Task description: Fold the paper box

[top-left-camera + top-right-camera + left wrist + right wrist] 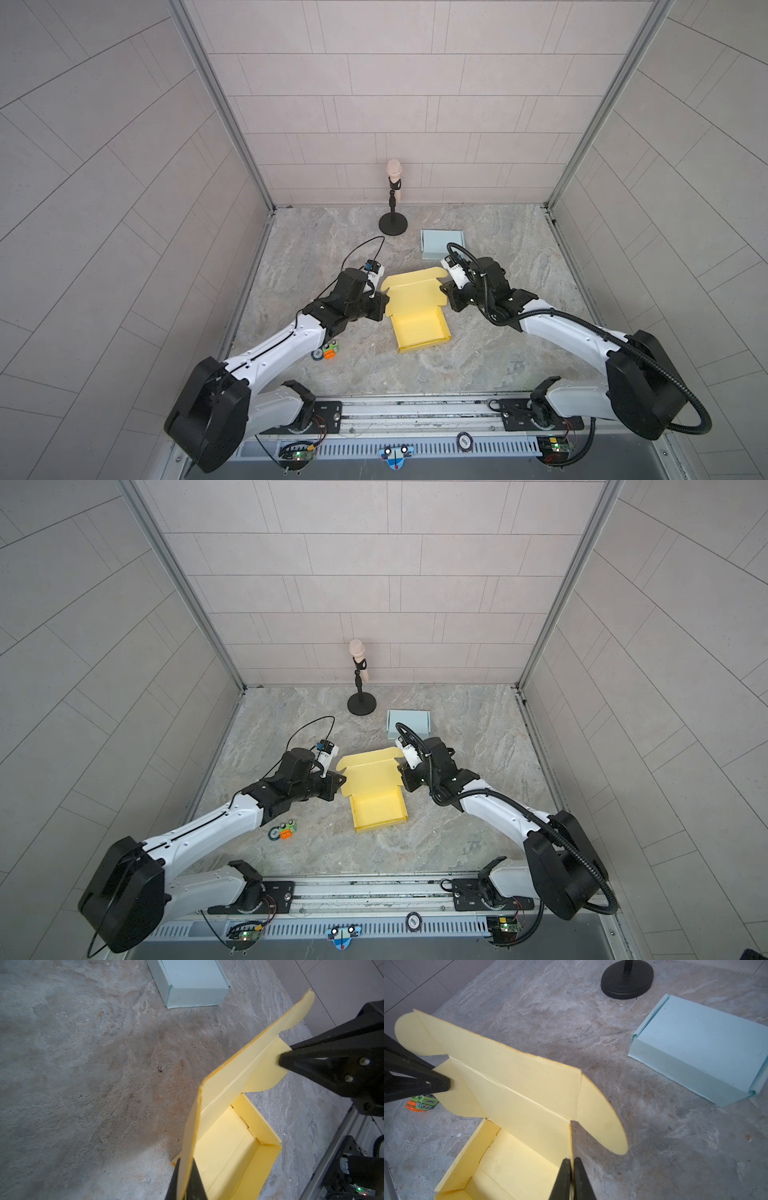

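yellow box (420, 332) sits mid way on the table (498, 353), tray walls already up. lid (415, 291) raised, not shut (rounded flaps untucked). left fingers (196, 1186) and right fingers (562, 1180) clamped on opposite lid sides. remaining: lower lid, tuck flaps.

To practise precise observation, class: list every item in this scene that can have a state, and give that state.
yellow box: base tray folded up, not yet closed.
lid: open, raised, side flaps unfolded.
left gripper: shut on the lid's side edge.
right gripper: shut on the lid's opposite edge.
blue box: folded, closed.
microphone: upright in its stand.
toy: lying loose, untouched.
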You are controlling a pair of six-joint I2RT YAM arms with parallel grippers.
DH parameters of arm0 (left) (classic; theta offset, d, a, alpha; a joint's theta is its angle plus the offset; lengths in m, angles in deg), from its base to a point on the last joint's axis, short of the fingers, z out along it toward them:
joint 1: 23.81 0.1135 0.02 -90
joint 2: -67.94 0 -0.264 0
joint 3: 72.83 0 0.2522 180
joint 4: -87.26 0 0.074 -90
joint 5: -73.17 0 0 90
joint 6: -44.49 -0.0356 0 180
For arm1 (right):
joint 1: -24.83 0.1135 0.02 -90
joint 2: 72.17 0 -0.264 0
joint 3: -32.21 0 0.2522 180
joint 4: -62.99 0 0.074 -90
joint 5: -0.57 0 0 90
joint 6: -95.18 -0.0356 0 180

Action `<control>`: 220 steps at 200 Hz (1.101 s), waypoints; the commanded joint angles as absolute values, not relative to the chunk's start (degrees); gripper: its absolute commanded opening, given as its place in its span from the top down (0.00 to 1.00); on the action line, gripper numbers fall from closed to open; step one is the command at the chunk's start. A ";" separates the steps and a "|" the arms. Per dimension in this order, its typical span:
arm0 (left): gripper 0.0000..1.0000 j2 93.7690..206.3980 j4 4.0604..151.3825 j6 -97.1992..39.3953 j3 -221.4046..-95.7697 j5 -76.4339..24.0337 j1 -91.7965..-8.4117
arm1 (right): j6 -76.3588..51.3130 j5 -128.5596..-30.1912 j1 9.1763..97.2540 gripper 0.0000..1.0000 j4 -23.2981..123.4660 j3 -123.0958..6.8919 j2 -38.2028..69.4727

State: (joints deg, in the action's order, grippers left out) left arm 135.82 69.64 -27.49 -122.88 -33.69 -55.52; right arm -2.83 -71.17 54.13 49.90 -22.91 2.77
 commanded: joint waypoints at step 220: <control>1.00 142.21 101.13 -26.70 -115.10 -9.49 -67.30 | -15.95 -94.46 66.25 0.89 58.80 -26.39 10.29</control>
